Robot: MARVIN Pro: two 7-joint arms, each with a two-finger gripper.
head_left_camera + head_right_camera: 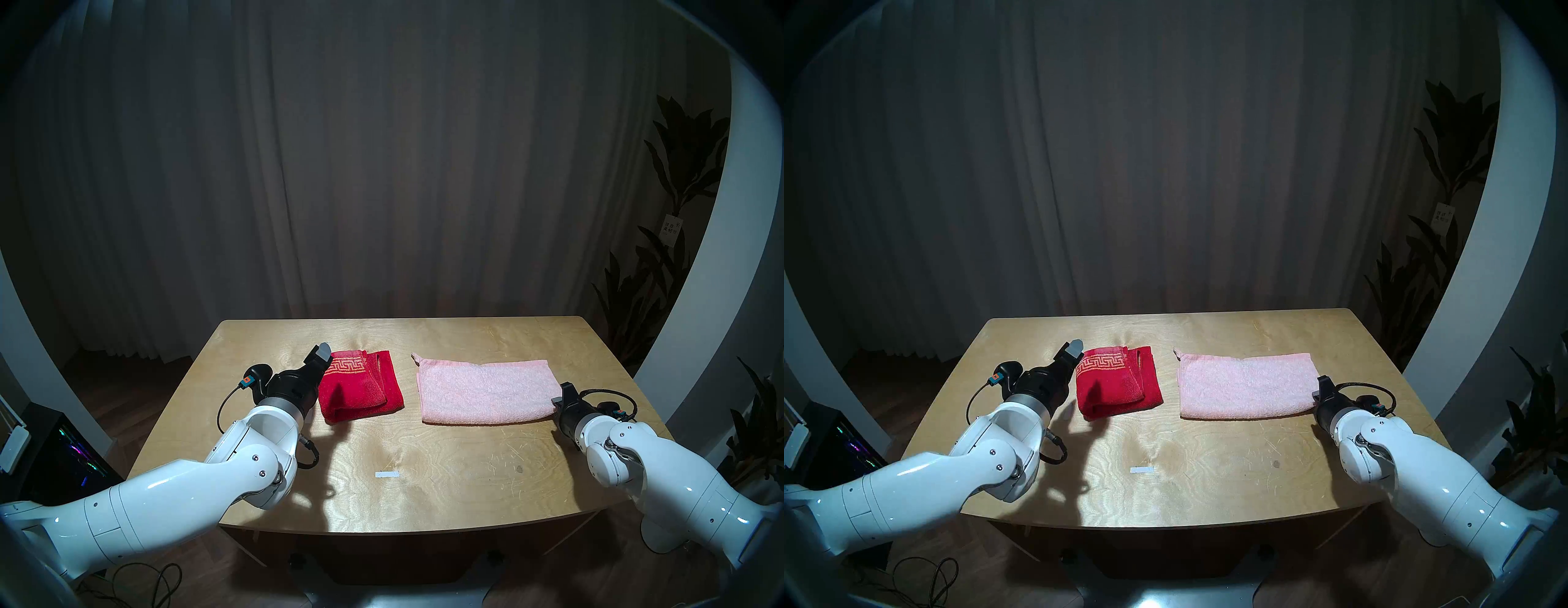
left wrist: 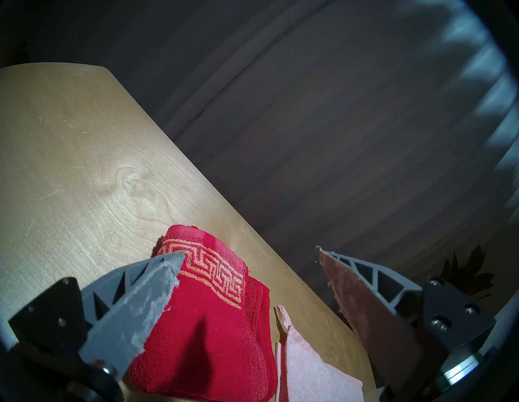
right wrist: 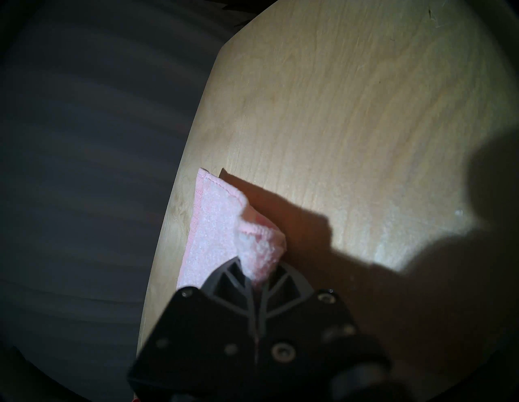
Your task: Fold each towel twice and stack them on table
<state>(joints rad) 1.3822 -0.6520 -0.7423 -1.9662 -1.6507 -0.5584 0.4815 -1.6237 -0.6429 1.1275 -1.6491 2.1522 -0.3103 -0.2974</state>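
Note:
The red towel (image 1: 360, 384) (image 1: 1119, 384) with its gold key-pattern border lies folded small on the left half of the table (image 1: 424, 467) (image 1: 1208, 467). My left gripper (image 1: 322, 361) (image 2: 250, 258) is open at its far left corner, one finger (image 2: 140, 303) well above the red towel (image 2: 219, 322). The pink towel (image 1: 483, 390) (image 1: 1246, 386) lies to the right as a long rectangle, a loop at its far left corner. My right gripper (image 1: 556, 401) (image 3: 257, 269) is shut on its near right corner, the pink towel (image 3: 213, 224) bunched between the fingers.
A small white strip (image 1: 387, 474) (image 1: 1141, 469) lies on the table's front middle. Dark curtains hang behind the table. Potted plants (image 1: 662, 263) stand at the right, and a lit computer case (image 1: 72, 458) sits on the floor at the left.

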